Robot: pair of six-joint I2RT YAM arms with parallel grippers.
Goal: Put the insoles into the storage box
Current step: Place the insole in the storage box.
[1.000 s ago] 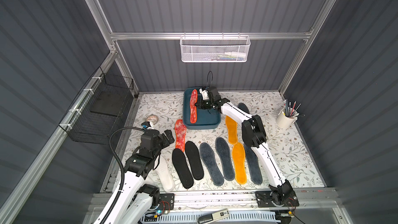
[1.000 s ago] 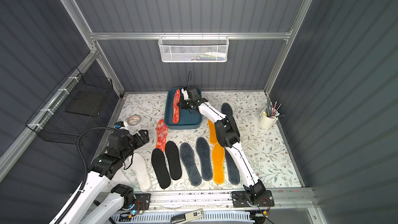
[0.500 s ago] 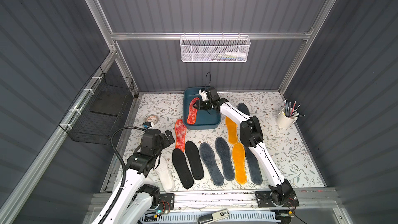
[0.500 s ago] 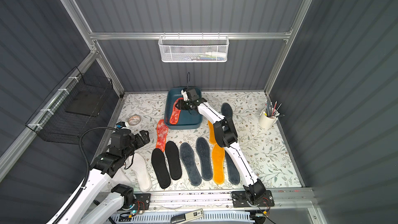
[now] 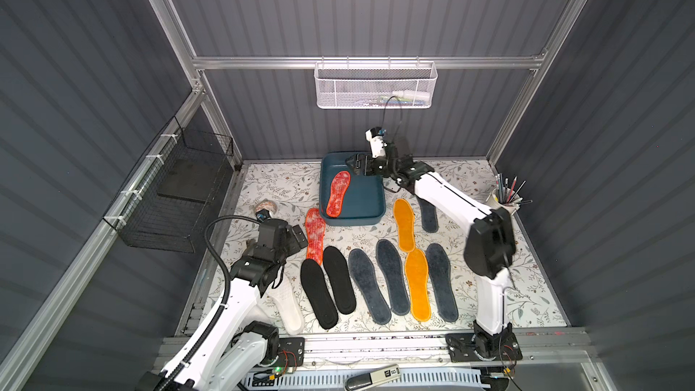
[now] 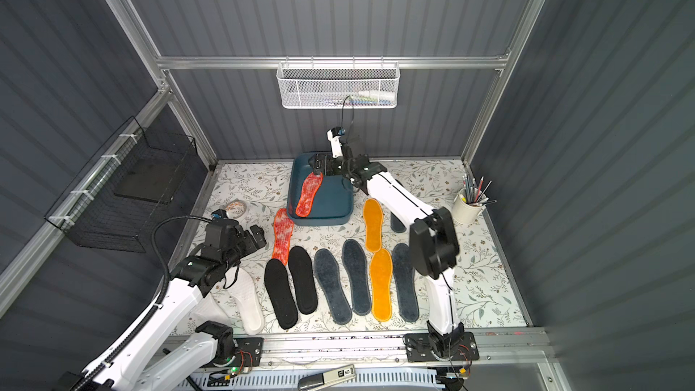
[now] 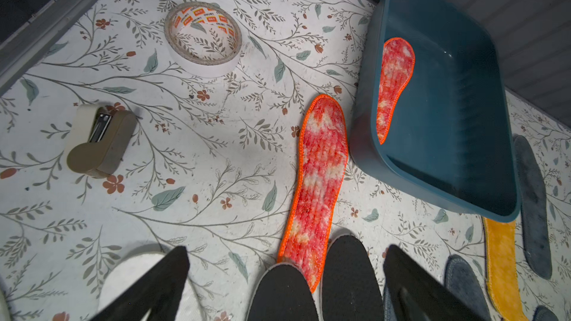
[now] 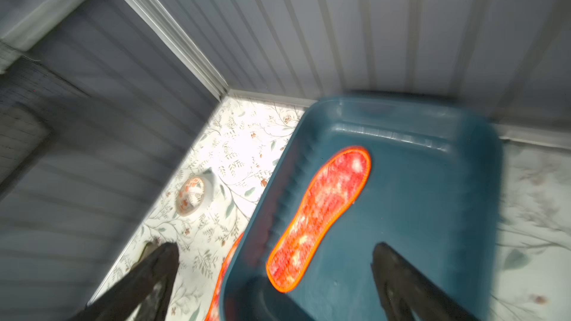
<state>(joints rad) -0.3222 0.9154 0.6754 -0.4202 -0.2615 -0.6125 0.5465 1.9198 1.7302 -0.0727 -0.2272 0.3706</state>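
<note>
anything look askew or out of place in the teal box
Slightly. The red-orange insole lies slanted in the storage box, a little away from the side wall, flat on the floor of the box. Nothing spilled or damaged.

Two red-orange mottled insoles point(image 5: 337, 193) point(image 5: 315, 235), two black insoles point(image 5: 319, 293) point(image 5: 339, 280), four dark grey-blue insoles point(image 5: 368, 285) point(image 5: 393, 282) point(image 5: 442, 282) point(image 5: 430, 218), two orange-yellow insoles point(image 5: 404, 224) point(image 5: 418, 283), one white insole point(image 5: 287, 306) clearly seen. One storage box point(image 5: 366, 193), one tape roll point(image 7: 204, 67), one stapler point(image 7: 99, 140), one pencil cup point(image 5: 502, 203), one white mesh basket point(image 5: 376, 88), one black wire basket point(image 5: 169, 197).
</note>
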